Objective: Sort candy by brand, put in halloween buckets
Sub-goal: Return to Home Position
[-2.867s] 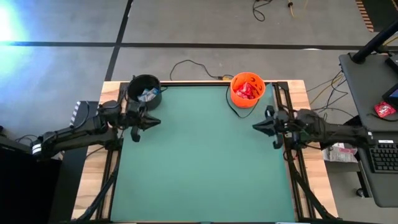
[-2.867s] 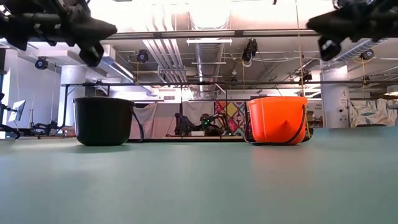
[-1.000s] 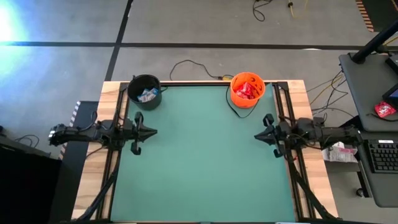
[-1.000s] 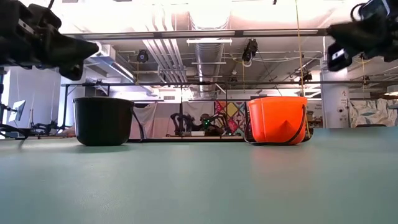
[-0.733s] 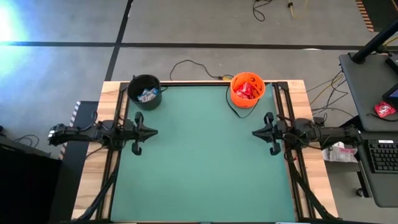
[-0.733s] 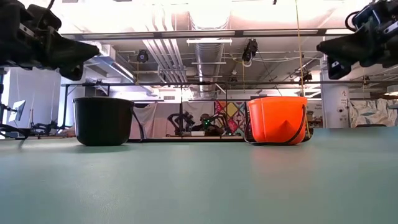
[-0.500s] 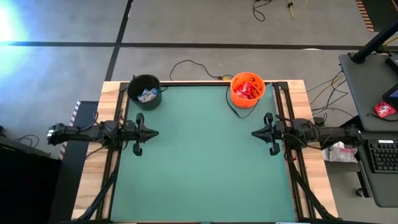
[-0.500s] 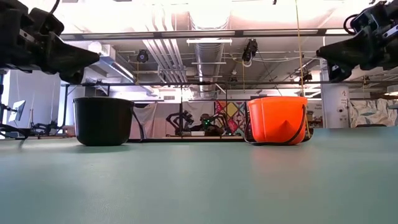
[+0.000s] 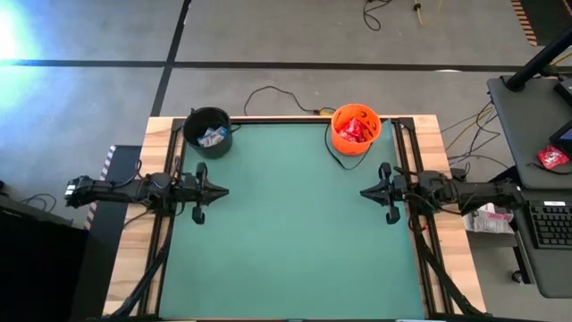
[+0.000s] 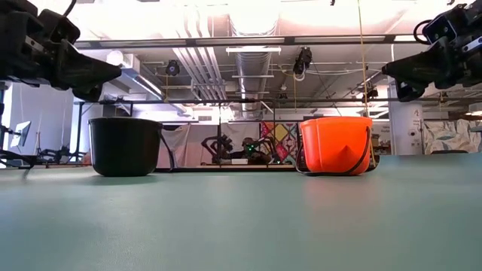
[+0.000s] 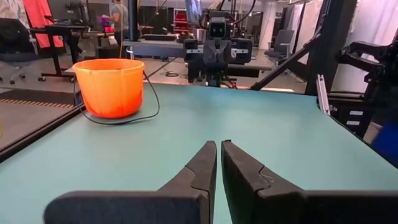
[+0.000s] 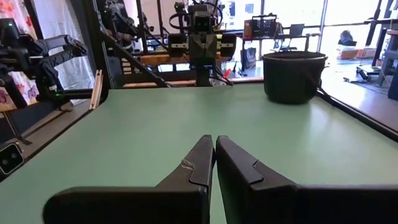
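Note:
The black cauldron bucket [image 9: 208, 131] stands on its base at the table's far left corner, holding white-and-blue candy [image 9: 212, 137]. The orange bucket [image 9: 356, 128] stands on its base at the far right, holding red candy [image 9: 357, 130]; its thin black handle lies on the mat. Both buckets also show in the low view, black [image 10: 125, 146] and orange [image 10: 335, 145]. My left gripper [image 9: 223, 190] hovers shut above the table's left edge. My right gripper [image 9: 363, 191] hovers shut above the right edge. In the wrist views the left gripper [image 11: 218, 146] and the right gripper [image 12: 214, 140] point level across the mat at each other.
The green mat [image 9: 290, 233] spreads between the two arms. Wooden strips and black rails [image 9: 402, 152] run along the left and right sides. A black cable [image 9: 277, 94] trails off the far edge. A desk with a keyboard [image 9: 550, 224] stands to the right.
My right gripper has sunk a little toward the mat. My left arm has sunk a little too, both grippers staying shut. The buckets have not moved.

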